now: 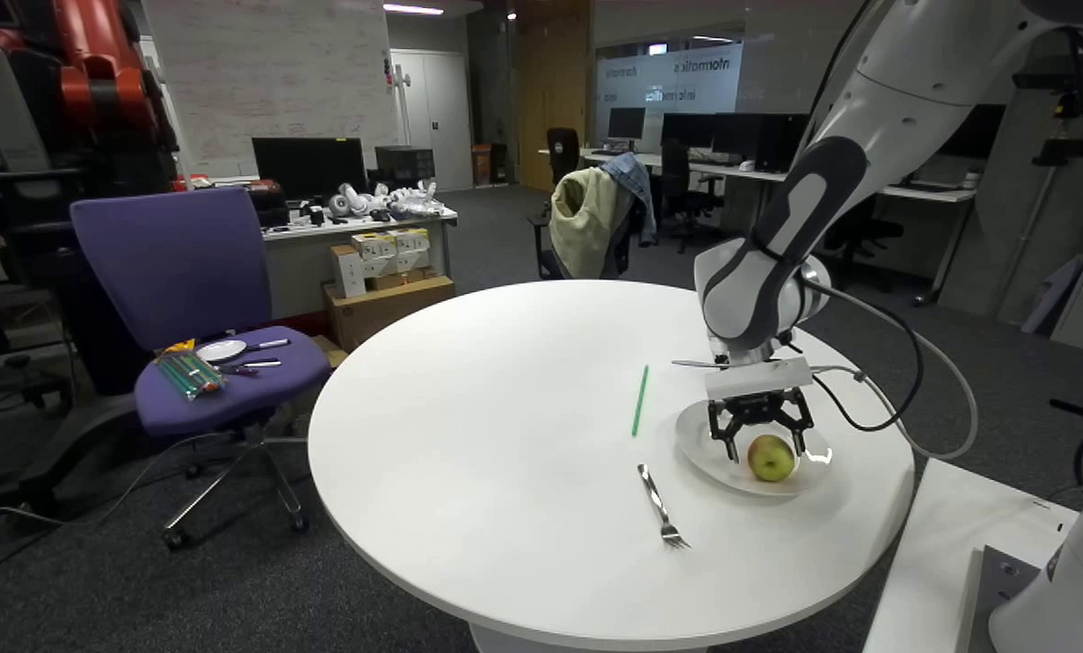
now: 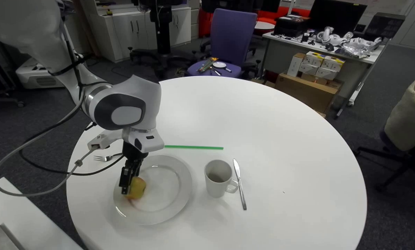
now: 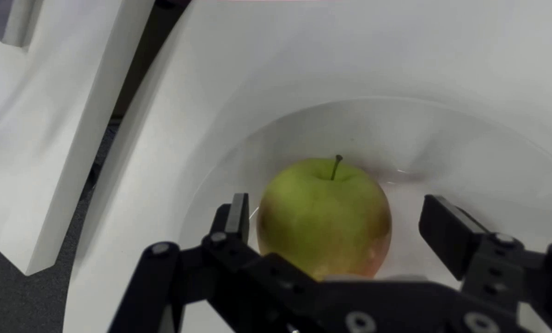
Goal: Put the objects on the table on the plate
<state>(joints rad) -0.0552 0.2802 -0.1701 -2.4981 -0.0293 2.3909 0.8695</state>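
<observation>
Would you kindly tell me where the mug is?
In an exterior view, the white mug stands upright on the table, right of the plate and just left of the knife.

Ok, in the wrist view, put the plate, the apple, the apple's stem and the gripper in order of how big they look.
1. Plate and gripper, not ranked: both run out of frame, and the gripper's closeness makes it loom larger.
2. Apple, partly hidden by the gripper.
3. Stem.
</observation>
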